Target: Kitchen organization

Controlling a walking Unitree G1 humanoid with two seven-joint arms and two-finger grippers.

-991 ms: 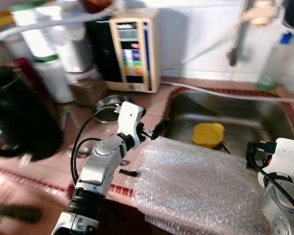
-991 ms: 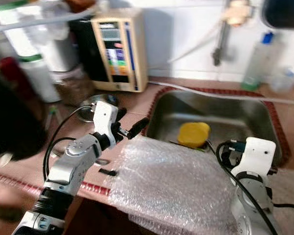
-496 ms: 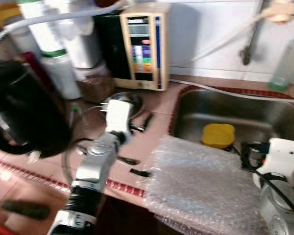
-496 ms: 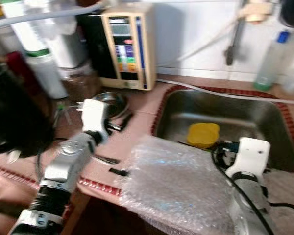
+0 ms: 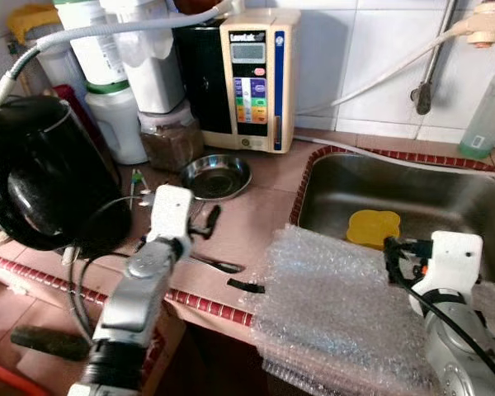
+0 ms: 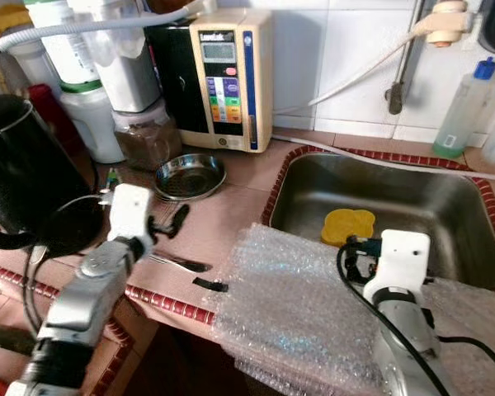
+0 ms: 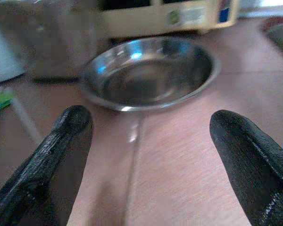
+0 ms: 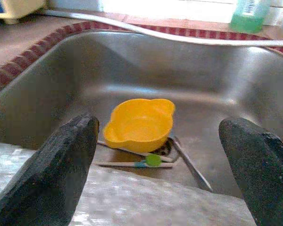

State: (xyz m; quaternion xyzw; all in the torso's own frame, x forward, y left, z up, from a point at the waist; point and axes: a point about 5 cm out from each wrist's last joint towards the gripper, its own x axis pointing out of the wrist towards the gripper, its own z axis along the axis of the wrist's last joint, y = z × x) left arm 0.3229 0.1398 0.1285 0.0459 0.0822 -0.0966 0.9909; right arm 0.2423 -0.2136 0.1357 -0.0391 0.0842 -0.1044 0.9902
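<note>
A small steel dish [image 5: 215, 176] sits empty on the reddish tiled counter [image 5: 256, 223], just in front of the beige water machine [image 5: 256, 78] that stands against the white wall. My left gripper [image 7: 148, 141] hovers low over the counter just short of that dish, its two black fingers [image 7: 68, 136] spread wide with nothing between them, and the dish lies straight ahead of them. Beside my left arm a spoon [image 5: 219, 264] lies flat on the counter, and a small black scrap [image 5: 246, 285] lies near the counter's front edge. To the left stands a black kettle [image 5: 33, 177], and behind it a cluster of white filter canisters [image 5: 120, 74] and a jar of something brown [image 5: 171, 140]. A sheet of bubble wrap [image 5: 338, 305] is draped over the front edge of the counter and the near rim of the sink [image 5: 445, 194]. My right gripper [image 8: 165, 169] is held over that wrap at the sink's near edge, fingers also spread apart and empty, pointing into the basin. Down in the sink a yellow bowl [image 8: 139, 123] rests upright, with a spoon handle and a thin stick with a green tip [image 8: 146, 163] lying just beside it. A green bottle [image 6: 461, 107] stands on the ledge behind the sink.
</note>
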